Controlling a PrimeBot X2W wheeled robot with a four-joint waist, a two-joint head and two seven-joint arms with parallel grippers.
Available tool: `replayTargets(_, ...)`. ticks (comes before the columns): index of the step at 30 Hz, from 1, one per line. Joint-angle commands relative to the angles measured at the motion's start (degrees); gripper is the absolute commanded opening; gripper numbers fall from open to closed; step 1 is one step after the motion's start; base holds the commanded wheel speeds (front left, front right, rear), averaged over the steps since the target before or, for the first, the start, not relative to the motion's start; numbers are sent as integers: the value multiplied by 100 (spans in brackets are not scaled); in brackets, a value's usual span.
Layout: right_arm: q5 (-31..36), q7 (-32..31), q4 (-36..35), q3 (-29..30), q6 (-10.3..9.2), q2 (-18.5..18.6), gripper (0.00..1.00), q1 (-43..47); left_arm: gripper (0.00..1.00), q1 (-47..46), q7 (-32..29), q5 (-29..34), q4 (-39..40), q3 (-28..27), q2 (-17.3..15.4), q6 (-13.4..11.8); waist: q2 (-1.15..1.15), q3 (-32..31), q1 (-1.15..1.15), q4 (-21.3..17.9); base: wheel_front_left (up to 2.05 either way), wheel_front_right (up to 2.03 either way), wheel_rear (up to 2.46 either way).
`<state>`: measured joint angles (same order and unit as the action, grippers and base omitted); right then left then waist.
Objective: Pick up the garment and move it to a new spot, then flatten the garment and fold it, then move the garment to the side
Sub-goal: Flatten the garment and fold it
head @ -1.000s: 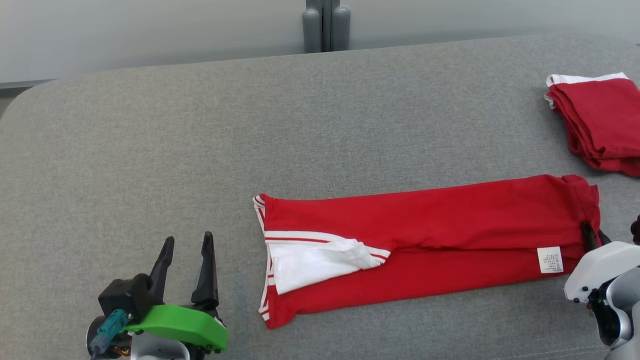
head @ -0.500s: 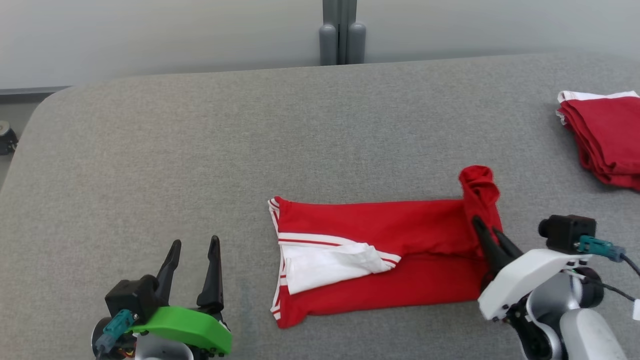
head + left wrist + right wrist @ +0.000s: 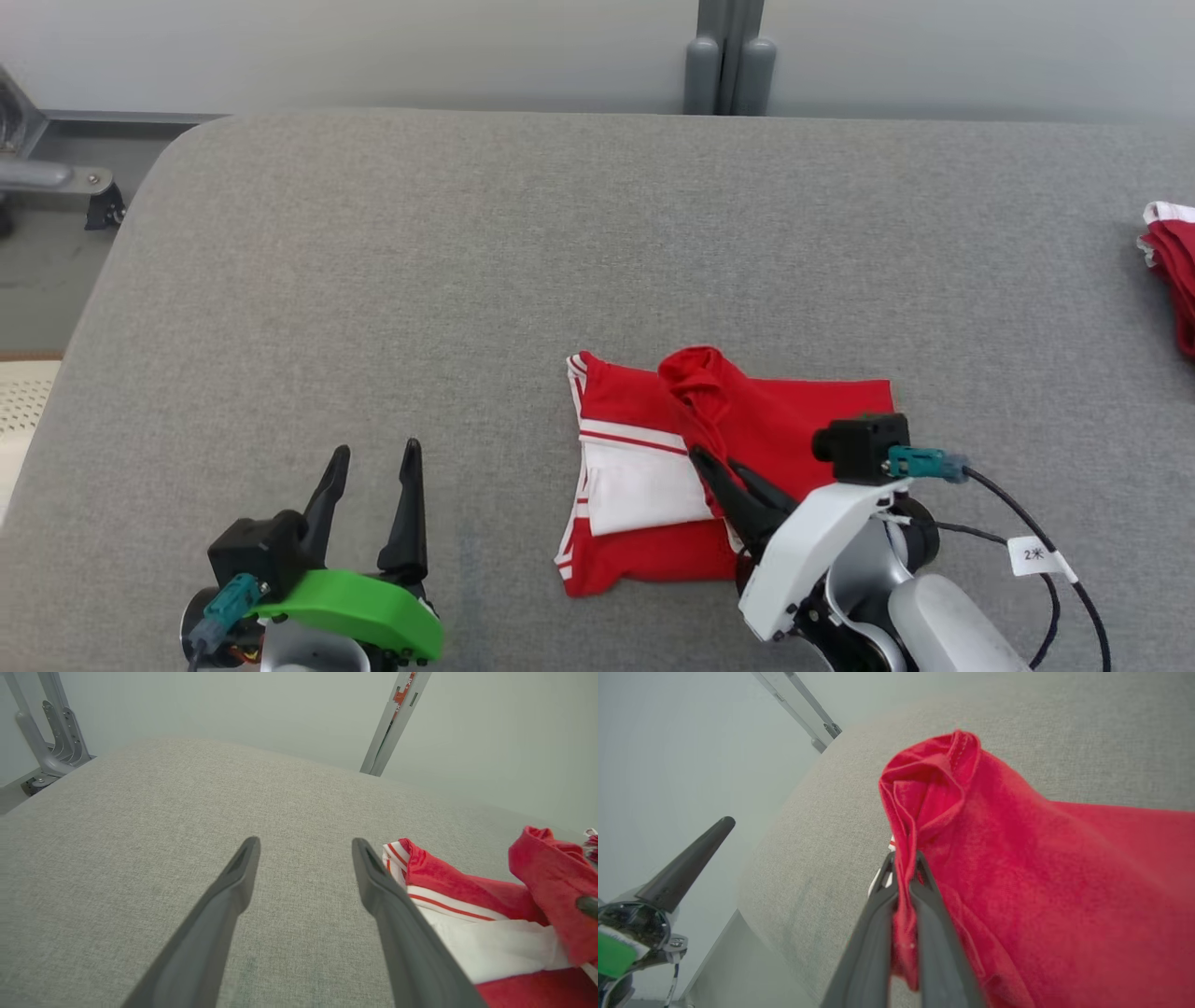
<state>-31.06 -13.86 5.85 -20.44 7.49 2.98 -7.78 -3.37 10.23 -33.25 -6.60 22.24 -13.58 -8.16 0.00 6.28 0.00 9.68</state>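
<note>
right tool clamped on a red fold, left tool spread wide

the right tool [image 3: 714,459] has its 2 dark fingers pressed together on a bunched edge of the red garment [image 3: 803,420]. the pinched cloth rises in a crumpled peak above the fingertips, over the layers beneath. the right wrist view shows the fabric squeezed in the narrow slit between the fingers. the left tool [image 3: 375,448] has its fingers set wide apart and holds nothing. it sits over bare surface [image 3: 448,280] to the left of the garment, apart from it.

the garment lies near the front middle of the surface, doubled over into a rough rectangle. its left end shows a white panel and thin red-and-white stripes. at the far right edge, well apart, sits another red pile [image 3: 1172,271] with a white rim. a pale wall runs behind, with a grey post [image 3: 728,65] at the back edge and a grey metal frame [image 3: 47,173] beyond the left corner.

the surface is covered in grey woven cloth and has rounded corners. the garment looks soft and matte. a green cover [image 3: 359,607] caps the left wrist, and a small white tag [image 3: 1032,555] hangs by the right wrist.
</note>
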Motion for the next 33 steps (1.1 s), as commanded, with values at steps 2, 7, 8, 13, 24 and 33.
replayTargets(2, -62, 86, 162, -116, -1, 1, 0, -173, 100, -139, 42, -28, -33, 14, 16, -2, 0, 54, 0, 114, 0, 0, 0)
replayTargets(7, -169, 233, 470, -286, -1, -4, 0, -388, 100, -155, 85, -51, -72, 26, 51, 11, 0, 76, 0, 177, 0, 0, 0)
replayTargets(8, -201, 251, 522, -322, -1, -3, 0, -417, 100, -160, 95, -49, -78, 30, 52, 16, 0, 79, 0, 183, 0, 0, 0)
replayTargets(13, -371, 366, 839, -554, -1, -4, 0, -603, 100, -194, 101, -52, -108, 49, 61, 13, 0, 94, 0, 213, 0, 0, 0)
replayTargets(24, -828, 968, 1039, -1201, -1, 4, 100, -970, 100, -195, 109, -70, -152, 80, 23, -5, 0, 57, 0, 210, 0, 0, 0)
replayTargets(33, 48, 1773, 1023, -470, -1, 83, 100, -954, 100, -159, 160, -47, -123, 102, 27, -29, 0, -36, 0, 70, 0, 0, 0)
